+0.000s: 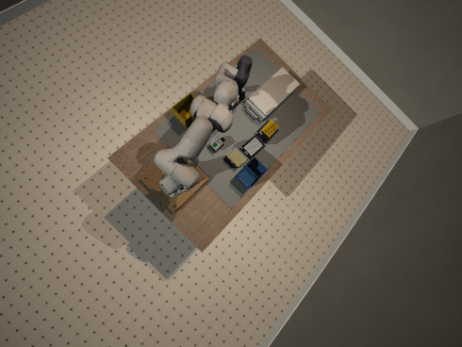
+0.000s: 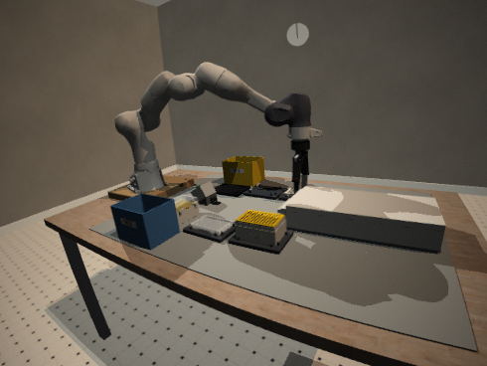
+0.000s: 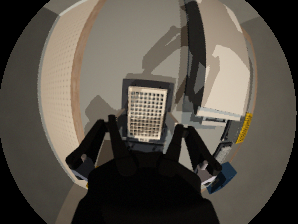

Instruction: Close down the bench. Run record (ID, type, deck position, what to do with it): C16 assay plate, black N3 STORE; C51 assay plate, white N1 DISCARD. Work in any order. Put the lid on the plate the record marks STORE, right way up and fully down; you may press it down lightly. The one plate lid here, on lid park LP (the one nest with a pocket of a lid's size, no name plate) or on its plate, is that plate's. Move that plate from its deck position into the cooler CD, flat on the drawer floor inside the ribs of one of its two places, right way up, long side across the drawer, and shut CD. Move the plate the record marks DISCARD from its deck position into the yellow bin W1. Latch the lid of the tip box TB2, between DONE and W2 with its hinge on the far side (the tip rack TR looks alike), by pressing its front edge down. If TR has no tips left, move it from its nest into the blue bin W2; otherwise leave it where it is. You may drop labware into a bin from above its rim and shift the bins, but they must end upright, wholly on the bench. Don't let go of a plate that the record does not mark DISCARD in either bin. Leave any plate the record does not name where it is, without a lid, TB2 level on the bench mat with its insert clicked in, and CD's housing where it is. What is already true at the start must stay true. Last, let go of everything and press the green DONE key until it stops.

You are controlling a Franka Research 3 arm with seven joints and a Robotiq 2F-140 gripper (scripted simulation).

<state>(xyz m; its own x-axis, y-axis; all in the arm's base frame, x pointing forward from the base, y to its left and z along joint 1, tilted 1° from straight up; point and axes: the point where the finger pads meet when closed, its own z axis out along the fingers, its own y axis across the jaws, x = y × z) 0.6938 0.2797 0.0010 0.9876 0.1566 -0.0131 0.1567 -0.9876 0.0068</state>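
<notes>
The gripper [image 2: 299, 183] hangs straight down at the far side of the bench, just beside the end of the long pale cooler [image 2: 365, 219], its fingers partly spread and grasping nothing. In the wrist view a plate with a pale grid of wells [image 3: 147, 112] lies in a dark nest directly below, framed between the two fingers, which stand off to either side without touching it; whether this is the black plate cannot be told for certain. The yellow bin [image 2: 243, 170] stands upright near the far edge, left of the gripper, with dark nests in front of it. Nearer the front edge, a white plate [image 2: 212, 226] sits in its own nest between a blue bin [image 2: 144, 220] and a box topped with a yellow insert [image 2: 259, 227]. A second pale box [image 2: 186, 206] sits just behind the blue bin, and a small grey block with the green key [image 1: 216, 143] lies near the arm's elbow.
</notes>
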